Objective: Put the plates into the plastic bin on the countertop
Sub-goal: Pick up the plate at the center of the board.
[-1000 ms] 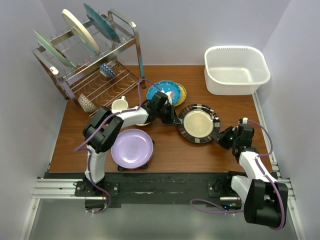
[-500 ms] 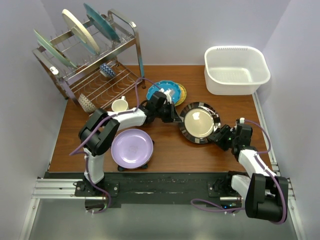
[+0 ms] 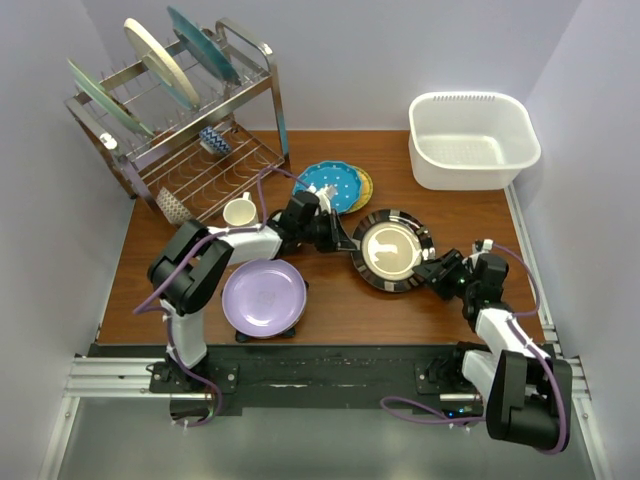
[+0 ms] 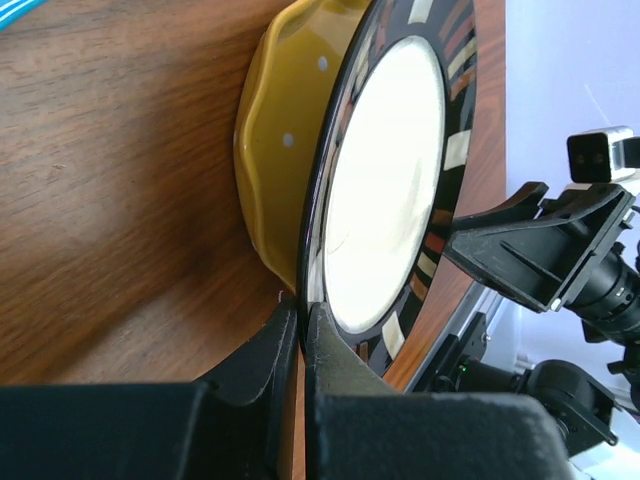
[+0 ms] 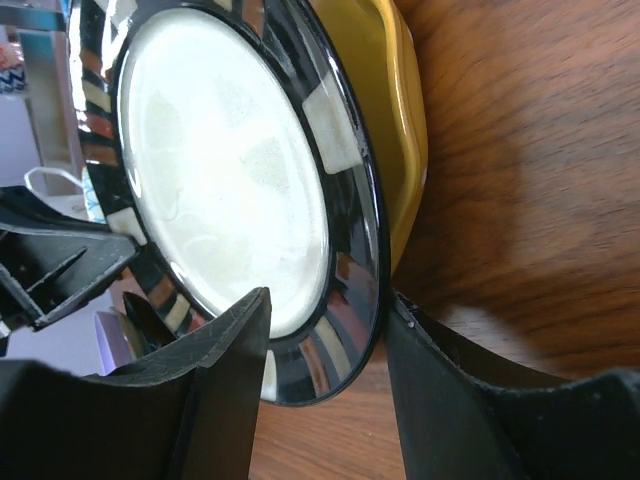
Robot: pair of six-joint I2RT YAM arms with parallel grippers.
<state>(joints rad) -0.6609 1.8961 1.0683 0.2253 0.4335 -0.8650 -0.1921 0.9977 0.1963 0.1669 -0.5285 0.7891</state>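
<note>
A black-rimmed plate (image 3: 390,250) with a beige centre lies mid-countertop (image 3: 330,310). My left gripper (image 3: 340,240) is shut on its left rim; the left wrist view shows both jaws (image 4: 302,305) pinching the thin edge of that plate (image 4: 385,180). My right gripper (image 3: 436,270) is open and straddles the right rim, one finger over the plate face (image 5: 220,170) and one outside the edge (image 5: 328,300). A yellow dotted scalloped plate (image 4: 275,150) sits just behind, beside a blue dotted plate (image 3: 328,184). A lavender plate (image 3: 264,297) lies front left. The white plastic bin (image 3: 473,150) stands back right.
A metal dish rack (image 3: 190,150) at the back left holds three upright plates (image 3: 160,62). A small white cup (image 3: 240,210) stands in front of the rack. The lavender plate rests on a dark stand near the front edge.
My right gripper has gone from shut to open and now has its fingers either side of the plate's right rim. The plate and left gripper shifted slightly left.
</note>
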